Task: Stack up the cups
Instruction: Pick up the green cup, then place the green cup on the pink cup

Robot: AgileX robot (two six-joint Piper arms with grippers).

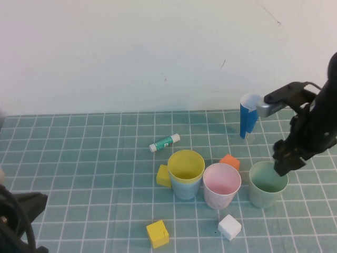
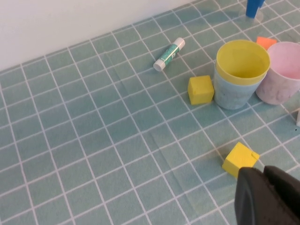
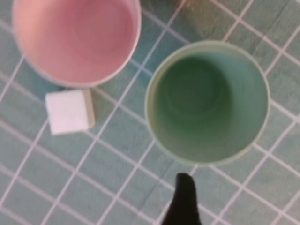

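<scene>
Cups stand in a near row on the green checked mat [image 1: 79, 158]: a yellow cup [image 1: 186, 164] nested in a blue cup [image 1: 185, 187] at left, a pink cup [image 1: 221, 184] in the middle, a pale green cup [image 1: 267, 183] at right. The right gripper [image 1: 281, 161] hangs over the green cup's far-right rim, one fingertip [image 3: 183, 197] outside the wall; its jaws are spread. A clean lift likely needs the rim pinched squarely, then carried left clear of the pink cup. The left gripper [image 2: 267, 197], jaws pressed together, rests at the near left. A white cube [image 1: 229, 226] sits just in front of the pink cup.
</scene>
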